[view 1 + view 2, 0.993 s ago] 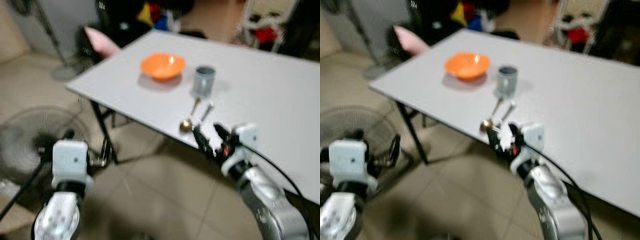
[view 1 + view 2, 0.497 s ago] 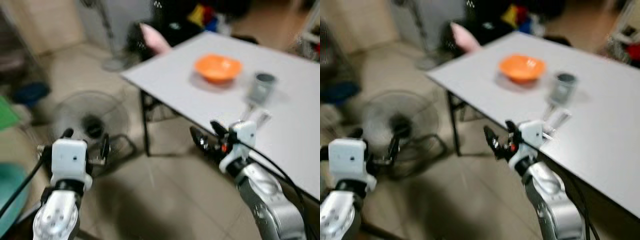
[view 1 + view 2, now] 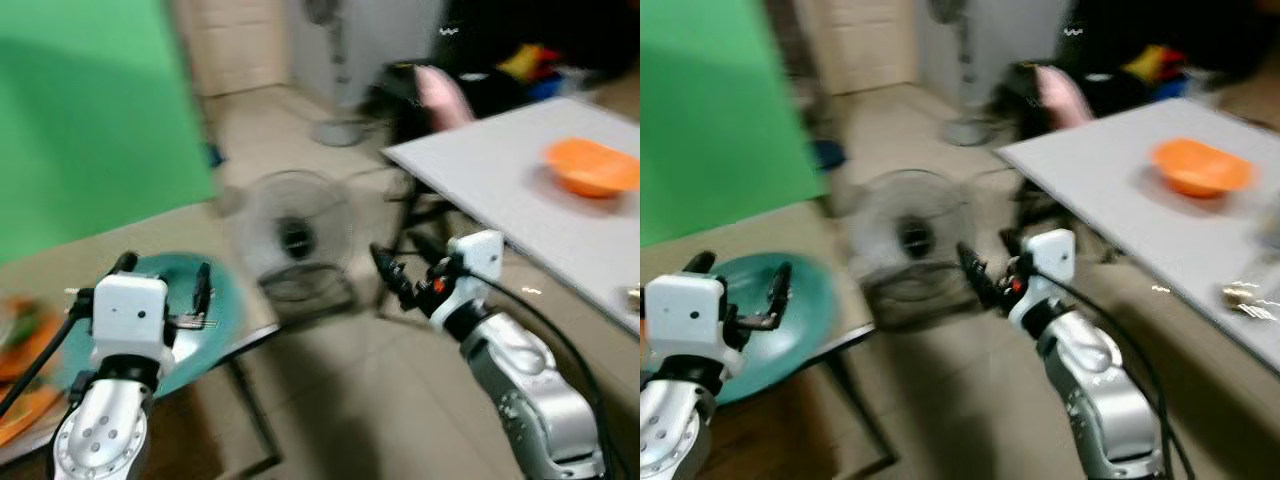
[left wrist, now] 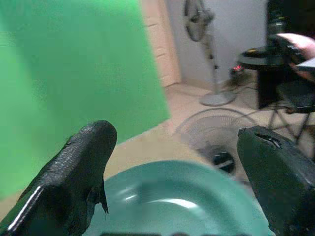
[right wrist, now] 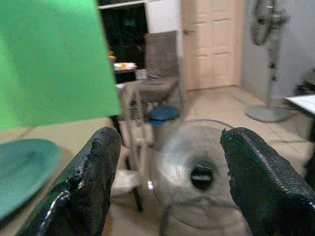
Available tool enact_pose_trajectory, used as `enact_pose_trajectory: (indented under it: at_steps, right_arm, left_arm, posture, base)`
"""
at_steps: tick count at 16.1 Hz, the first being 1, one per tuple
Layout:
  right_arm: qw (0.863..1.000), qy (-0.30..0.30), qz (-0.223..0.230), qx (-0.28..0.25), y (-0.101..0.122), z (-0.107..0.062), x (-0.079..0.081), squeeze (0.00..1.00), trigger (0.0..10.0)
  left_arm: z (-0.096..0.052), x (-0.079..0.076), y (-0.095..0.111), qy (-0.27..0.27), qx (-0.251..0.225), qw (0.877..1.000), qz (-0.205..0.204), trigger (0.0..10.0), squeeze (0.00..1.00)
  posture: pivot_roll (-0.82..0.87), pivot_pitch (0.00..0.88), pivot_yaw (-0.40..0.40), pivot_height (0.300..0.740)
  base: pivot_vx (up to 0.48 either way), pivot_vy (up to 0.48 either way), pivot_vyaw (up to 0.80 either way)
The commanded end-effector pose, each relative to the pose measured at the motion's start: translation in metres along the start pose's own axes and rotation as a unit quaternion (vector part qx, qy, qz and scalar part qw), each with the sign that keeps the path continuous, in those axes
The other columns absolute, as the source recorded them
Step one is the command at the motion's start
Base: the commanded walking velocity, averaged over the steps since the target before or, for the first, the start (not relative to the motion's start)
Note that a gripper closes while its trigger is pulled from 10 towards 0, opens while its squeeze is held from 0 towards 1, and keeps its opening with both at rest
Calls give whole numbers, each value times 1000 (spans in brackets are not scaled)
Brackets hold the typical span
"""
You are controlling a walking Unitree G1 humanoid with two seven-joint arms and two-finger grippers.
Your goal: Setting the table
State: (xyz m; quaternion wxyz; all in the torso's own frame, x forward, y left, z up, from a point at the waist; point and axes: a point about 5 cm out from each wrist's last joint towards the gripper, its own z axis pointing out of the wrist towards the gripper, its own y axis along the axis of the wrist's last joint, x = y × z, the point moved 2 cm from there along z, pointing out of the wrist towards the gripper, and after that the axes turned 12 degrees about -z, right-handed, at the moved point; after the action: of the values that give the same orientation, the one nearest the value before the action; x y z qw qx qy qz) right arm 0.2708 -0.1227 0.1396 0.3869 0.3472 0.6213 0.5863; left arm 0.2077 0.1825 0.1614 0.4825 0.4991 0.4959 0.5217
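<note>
A teal plate [image 3: 225, 300] lies on a low wooden table [image 3: 250, 335] at the left, in front of a green panel. My left gripper [image 3: 165, 280] hovers over the plate, open and holding nothing; the left wrist view shows the plate [image 4: 167, 196] just beyond its fingertips. My right gripper [image 3: 400, 262] is open and held in the air between the two tables. At the right, the grey table [image 3: 500, 180] carries an orange bowl [image 3: 592, 167] and blurred cutlery [image 3: 1245, 295] near its front edge.
A round floor fan [image 3: 293, 240] stands on the tiles between the tables. A standing fan [image 3: 335, 70] and dark clutter are behind. The green panel [image 3: 90, 120] blocks the left. Orange items [image 3: 20, 345] lie at the far left of the low table.
The whole view has swung left: the grey table slid to the right edge, and the teal plate, low table and green panel came into sight. Both grippers stayed open.
</note>
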Motion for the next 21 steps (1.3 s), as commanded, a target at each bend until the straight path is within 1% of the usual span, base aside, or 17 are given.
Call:
enact_pose_trajectory:
  at_steps: [1, 2, 3, 4, 7, 9, 10, 11, 12, 13, 14, 15, 16, 19, 20, 21]
  right_arm:
    - [1000, -7, 10, 10, -5, 0, -4, 0, 10000]
    - [1000, -10, 25, 17, -6, 0, -5, 0, 10000]
    - [999, -17, 46, 24, -6, 3, -6, 0, 10000]
    - [998, -20, 58, 33, -7, 7, -8, 0, 10000]
    - [996, -10, 66, 57, -10, 15, -6, 0, 10000]
    - [994, -11, 79, 77, -11, 21, -6, 0, 10000]
    - [991, -16, 91, 95, -12, 25, -8, 0, 10000]
    - [983, -14, 132, 124, -16, 32, -10, 0, 10000]
    - [978, 1, 153, 141, -20, 35, -8, 0, 10000]
    - [969, 14, 184, 166, -26, 37, -7, 1000, 10000]
    - [960, 19, 207, 189, -31, 38, -7, 1000, 10000]
    - [954, 20, 224, 196, -33, 40, -9, 1000, 10000]
    - [946, 30, 253, 201, -33, 42, -10, 1000, 10000]
    - [932, 50, 298, 202, -30, 46, -9, 1000, 10000]
    - [927, 61, 309, 202, -28, 47, -7, 1000, 10000]
    - [920, 86, 325, 201, -24, 49, -2, 1000, 10000]
  left_arm:
    - [0, -1, -1, -1, 5, 1000, 2, 10000, 0]
    - [0, 1, 1, 9, 2, 1000, -4, 10000, 0]
    - [0, 2, 3, 12, -4, 1000, -11, 10000, 0]
    - [1, 2, 5, 14, -6, 1000, -15, 10000, 0]
    - [4, 1, 5, 5, -2, 1000, -4, 10000, 0]
    - [7, 0, 5, 1, -1, 1000, -5, 10000, 0]
    - [8, -2, 6, -13, 0, 1000, -11, 10000, 0]
    - [8, -10, 3, -52, 16, 998, -20, 10000, 0]
    - [7, -14, 1, -77, 26, 996, -28, 10000, 0]
    - [6, -21, -2, -113, 40, 992, -35, 10000, 0]
    - [4, -26, -3, -141, 50, 988, -38, 10000, 0]
    - [2, -29, -5, -161, 58, 985, -36, 10000, 0]
    - [-2, -33, -7, -191, 73, 978, -35, 10000, 0]
    - [-8, -34, -9, -218, 86, 972, -34, 10000, 0]
    - [-10, -35, -9, -225, 90, 970, -35, 10000, 0]
    - [-14, -35, -10, -240, 99, 965, -39, 10000, 0]
  posture:
    - [8, 0, 58, 740]
    - [8, 0, 58, 740]
    - [8, 0, 55, 740]
    - [10, 0, 54, 740]
    - [12, 0, 55, 740]
    - [9, 0, 57, 740]
    - [7, 0, 57, 740]
    - [4, 0, 58, 740]
    - [0, 0, 59, 740]
    - [-3, 0, 59, 740]
    - [-4, 0, 57, 740]
    - [-4, 0, 51, 740]
    - [-2, 0, 45, 740]
    - [-2, 0, 41, 740]
    - [-2, 0, 38, 740]
    - [-3, 0, 32, 740]
  base:
    - [0, 319, 800]
    - [0, 0, 800]
    - [0, 0, 0]
    - [0, 0, 0]
    - [0, 0, 0]
    - [0, 0, 0]
    - [0, 0, 0]
    - [0, 0, 0]
    - [0, 0, 0]
    - [0, 0, 0]
    - [0, 0, 0]
    - [0, 0, 0]
    - [0, 0, 0]
    - [0, 0, 0]
    - [0, 0, 0]
    - [0, 0, 0]
